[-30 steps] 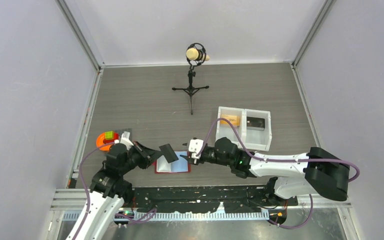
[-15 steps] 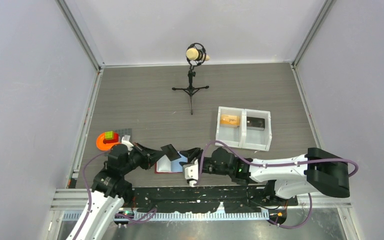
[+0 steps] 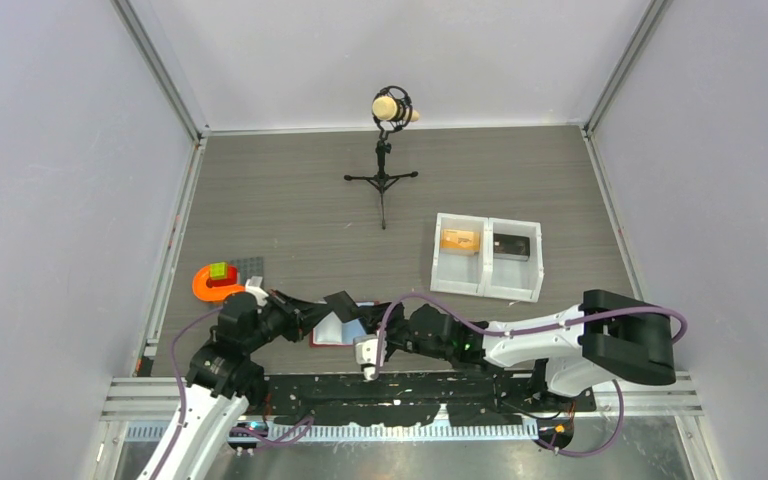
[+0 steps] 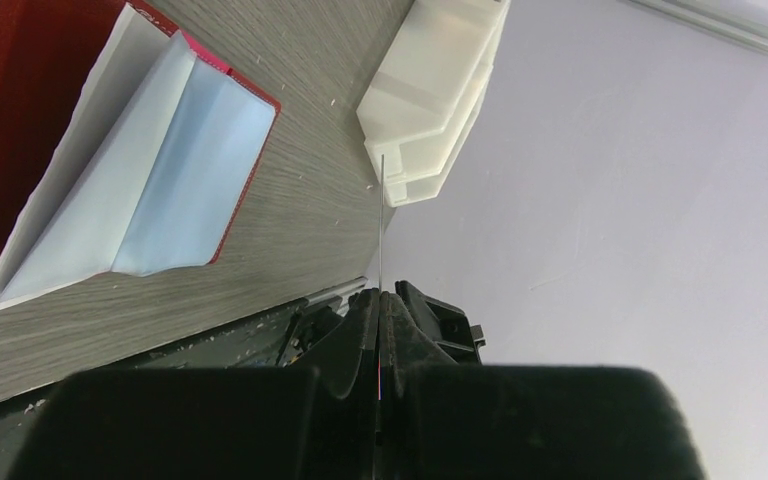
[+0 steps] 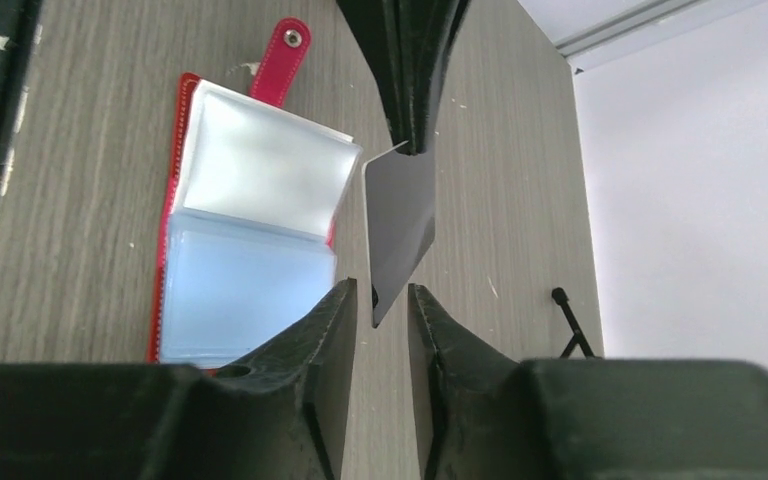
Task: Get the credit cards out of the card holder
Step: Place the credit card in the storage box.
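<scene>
Beside the card holder [image 5: 250, 250], left jaws clamped the grey card [image 5: 400, 225]; right jaws, apart, straddled its corner. Closing squarely before any release seemed wise.

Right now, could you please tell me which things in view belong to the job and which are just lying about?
Job: grey credit card, red card holder, left gripper, right gripper.
Lying about: white two-compartment tray, microphone on tripod, orange disc.
</scene>
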Robot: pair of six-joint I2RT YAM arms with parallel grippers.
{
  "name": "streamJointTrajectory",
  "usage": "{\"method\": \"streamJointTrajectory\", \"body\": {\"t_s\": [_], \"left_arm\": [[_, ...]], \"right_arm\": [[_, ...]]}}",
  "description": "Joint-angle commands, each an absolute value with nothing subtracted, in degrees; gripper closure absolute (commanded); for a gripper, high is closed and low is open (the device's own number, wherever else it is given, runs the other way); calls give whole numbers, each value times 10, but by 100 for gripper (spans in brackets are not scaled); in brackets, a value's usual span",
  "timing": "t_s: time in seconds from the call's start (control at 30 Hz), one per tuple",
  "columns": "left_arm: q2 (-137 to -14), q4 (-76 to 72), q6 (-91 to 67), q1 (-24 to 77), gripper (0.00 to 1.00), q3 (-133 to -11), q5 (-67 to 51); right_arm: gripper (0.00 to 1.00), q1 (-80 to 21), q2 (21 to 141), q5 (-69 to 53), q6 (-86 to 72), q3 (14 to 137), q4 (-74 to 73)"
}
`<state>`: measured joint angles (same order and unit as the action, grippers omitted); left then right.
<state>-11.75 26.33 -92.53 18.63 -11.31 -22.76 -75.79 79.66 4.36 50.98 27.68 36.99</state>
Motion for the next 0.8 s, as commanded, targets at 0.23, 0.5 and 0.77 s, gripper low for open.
{"method": "streamJointTrajectory", "body": {"t_s": [0.23, 0.5, 0.77], "left_arm": [[-108, 161, -914, 184, 83, -94, -237], [-105, 230, -771, 183, 37, -155, -204], [-117, 316, -638, 183, 35, -211, -165]], "right_arm": [[95, -763, 792, 89, 435, 293, 458], [95, -751, 785, 76, 296, 329, 359], [95, -741, 767, 71, 269, 314, 355]]}}
